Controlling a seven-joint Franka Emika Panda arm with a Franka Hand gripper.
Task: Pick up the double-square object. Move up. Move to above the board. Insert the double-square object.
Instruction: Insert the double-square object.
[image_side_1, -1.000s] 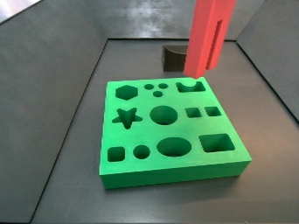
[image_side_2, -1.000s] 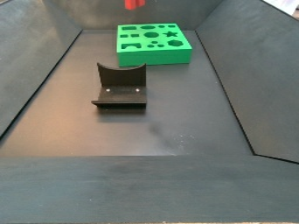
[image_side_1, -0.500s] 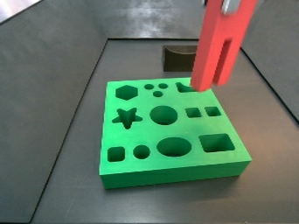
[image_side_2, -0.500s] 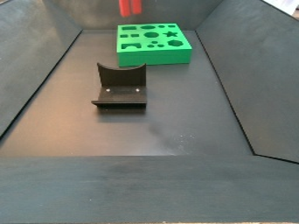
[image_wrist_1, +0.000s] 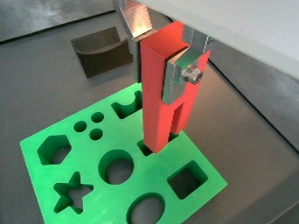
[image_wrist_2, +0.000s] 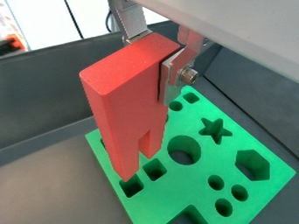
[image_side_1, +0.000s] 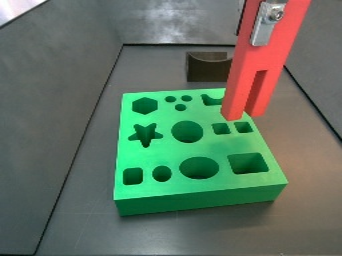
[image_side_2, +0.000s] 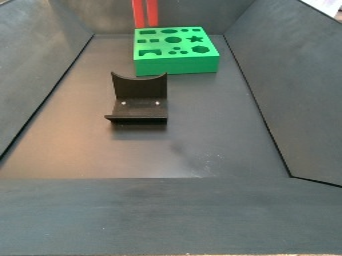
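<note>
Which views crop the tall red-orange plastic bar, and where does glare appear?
Both side views cut the tall red-orange plastic bar at the frame's top; one shows only a sliver. In a wrist view the claw, shut on the bar above the thick green slab, has a bright glare on one finger.

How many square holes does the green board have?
4 on the board: two small adjacent ones below the double-square object, which the gripper holds above; one large at a near corner; one small at the other. None looks hidden.
</note>
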